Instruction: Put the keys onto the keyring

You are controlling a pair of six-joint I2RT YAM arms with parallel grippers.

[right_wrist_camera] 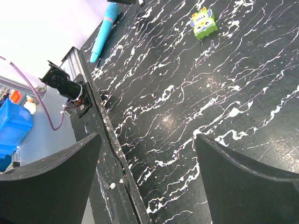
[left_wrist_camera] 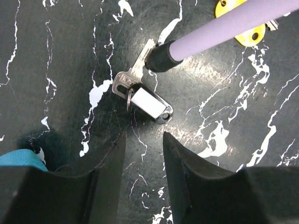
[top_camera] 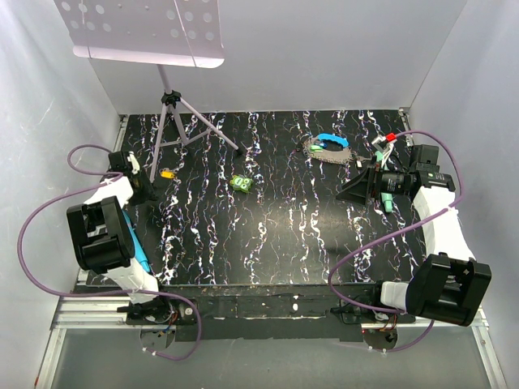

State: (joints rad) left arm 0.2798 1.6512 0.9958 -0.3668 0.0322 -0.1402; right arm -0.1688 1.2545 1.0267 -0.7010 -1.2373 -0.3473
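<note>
The keyring (top_camera: 328, 147), a grey beaded loop with a blue clip, lies at the back right of the black table. My right gripper (top_camera: 351, 188) is open and empty just in front of it, and in the right wrist view (right_wrist_camera: 147, 154) its jaws stand wide apart. My left gripper (top_camera: 146, 188) is closing at the far left. In the left wrist view (left_wrist_camera: 142, 140) it hovers just short of a silver key with a small ring and white fob (left_wrist_camera: 142, 95). No blue- or teal-headed keys show clearly. A small teal-green thing (top_camera: 388, 202) lies by my right wrist.
A tripod stand (top_camera: 172, 105) stands at the back left, and one rubber foot (left_wrist_camera: 159, 57) rests on the silver key's blade. An orange-yellow piece (top_camera: 166, 173) lies beside it. A green lumpy object (top_camera: 241, 184) sits mid-table. A teal marker (right_wrist_camera: 104, 31) lies by the left arm.
</note>
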